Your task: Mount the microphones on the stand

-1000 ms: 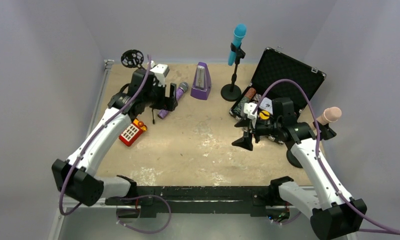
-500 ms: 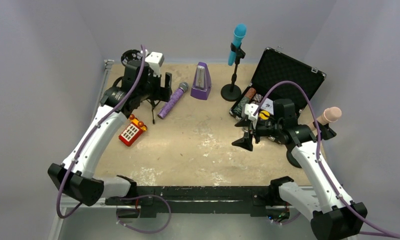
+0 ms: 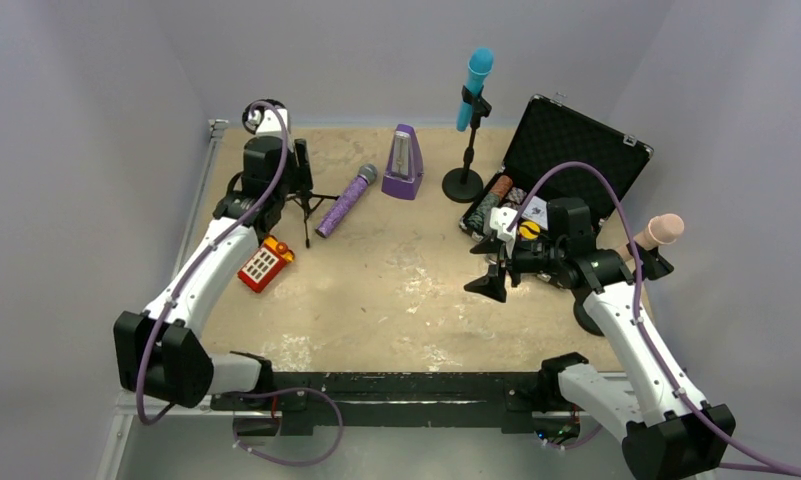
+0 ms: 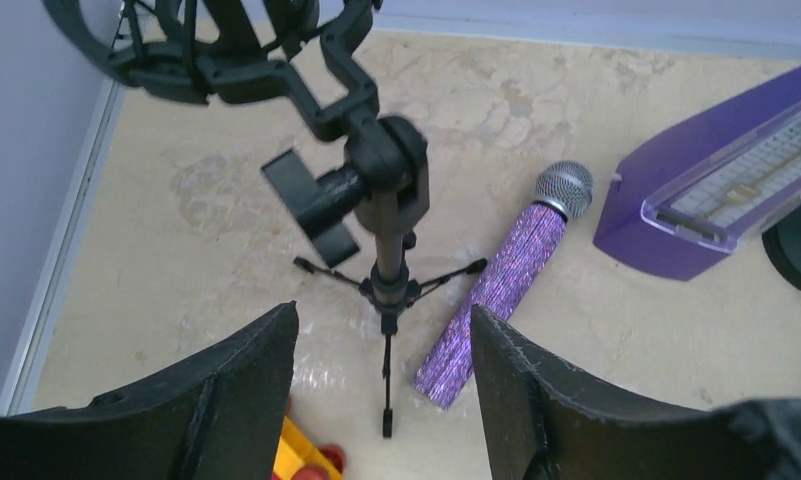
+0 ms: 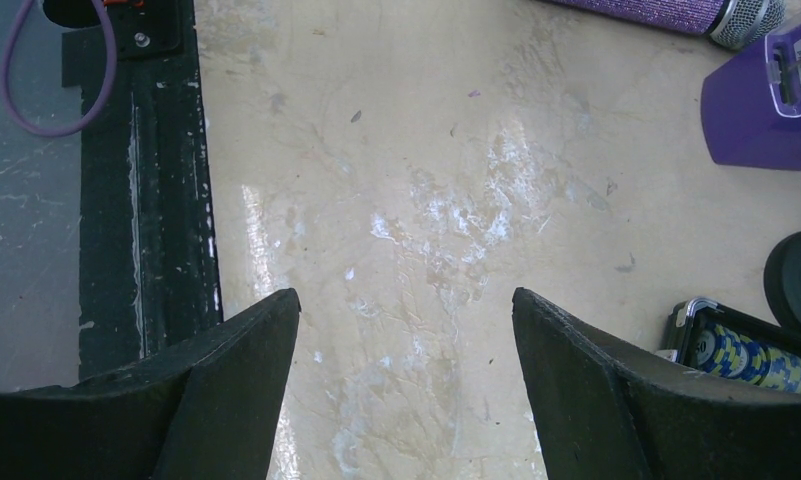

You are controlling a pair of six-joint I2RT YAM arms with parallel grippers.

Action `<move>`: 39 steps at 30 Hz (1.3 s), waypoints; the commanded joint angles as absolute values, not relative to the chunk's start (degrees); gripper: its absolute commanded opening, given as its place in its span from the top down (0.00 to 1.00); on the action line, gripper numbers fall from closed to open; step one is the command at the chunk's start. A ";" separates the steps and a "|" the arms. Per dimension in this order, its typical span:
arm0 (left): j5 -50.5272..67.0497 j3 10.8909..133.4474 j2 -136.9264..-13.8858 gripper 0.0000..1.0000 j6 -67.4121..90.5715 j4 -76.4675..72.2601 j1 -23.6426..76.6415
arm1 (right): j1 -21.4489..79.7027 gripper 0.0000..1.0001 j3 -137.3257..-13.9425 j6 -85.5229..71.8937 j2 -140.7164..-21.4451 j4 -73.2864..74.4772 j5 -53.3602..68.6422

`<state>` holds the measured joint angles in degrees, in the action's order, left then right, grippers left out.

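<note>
Purple glitter stick microphone point(image 3: 342, 201) with grey mesh head lies flat on the tan table point(image 3: 406, 290), just beside the small black tripod stand point(image 4: 389, 240); it may touch one leg, hard to tell. Left gripper point(image 4: 381, 322) was up near it a second ago; now it's shifted toward the far-left corner, jaws apart, empty. No pickup, so I redo that grasp. Cyan-blue microphone point(image 3: 478, 68) and pale pink microphone point(image 3: 664, 230) are mounted already. Right gripper point(image 5: 406, 300) unchanged, jaws apart, empty.
</note>
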<state>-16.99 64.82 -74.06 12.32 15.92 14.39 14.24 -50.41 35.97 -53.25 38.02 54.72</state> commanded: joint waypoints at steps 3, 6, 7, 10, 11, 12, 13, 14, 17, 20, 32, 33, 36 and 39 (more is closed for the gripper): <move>-18.20 65.46 -80.37 0.40 10.12 -1.99 13.20 | 14.41 0.19 -50.36 35.76 -53.90 36.47 54.21; -18.03 65.26 -83.15 0.45 9.74 -5.54 13.10 | 14.41 0.19 -50.46 35.84 -54.20 36.65 54.14; -18.09 65.18 -83.83 0.47 9.68 -6.37 13.10 | 14.41 0.19 -50.41 35.86 -54.27 36.65 54.06; -19.17 64.20 -85.56 0.55 9.22 -9.63 13.10 | 14.41 0.19 -50.47 36.03 -54.55 36.74 53.92; -19.82 64.02 -86.12 0.58 8.92 -10.56 13.10 | 14.41 0.19 -50.45 36.09 -54.62 36.85 53.88; -20.41 63.95 -86.67 0.63 8.51 -11.38 13.02 | 14.37 0.19 -50.45 36.20 -54.73 36.91 53.83; -21.14 63.83 -87.34 0.66 7.82 -12.21 13.01 | 14.41 0.19 -50.45 36.29 -54.80 37.06 53.89; -21.40 63.75 -87.73 0.68 7.25 -13.41 12.93 | 14.41 0.19 -50.45 36.42 -54.86 37.13 53.94; -21.39 63.74 -88.07 0.91 5.16 -15.48 12.62 | 14.41 0.19 -50.54 36.72 -54.87 37.42 54.04; -20.94 62.83 -86.26 1.00 2.20 -18.00 12.35 | 14.41 0.19 -50.54 36.98 -54.80 37.66 53.97; -6.86 62.31 -66.57 1.00 -0.68 -7.02 13.09 | 14.41 0.19 -50.94 38.02 -54.63 38.60 54.19; -5.58 61.59 -64.91 1.00 1.61 -5.37 13.93 | 14.37 0.19 -50.90 38.19 -54.44 38.71 54.10; -1.67 58.68 -60.10 1.00 5.93 -1.90 17.48 | 14.25 0.19 -50.80 38.64 -53.86 38.92 54.51; -0.66 55.18 -56.83 1.00 9.90 -1.44 23.34 | 13.90 0.19 -50.85 39.21 -53.49 39.44 55.30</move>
<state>-7.05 58.72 -60.36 3.03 -1.96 17.30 14.22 -50.41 37.56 -54.65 38.83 54.54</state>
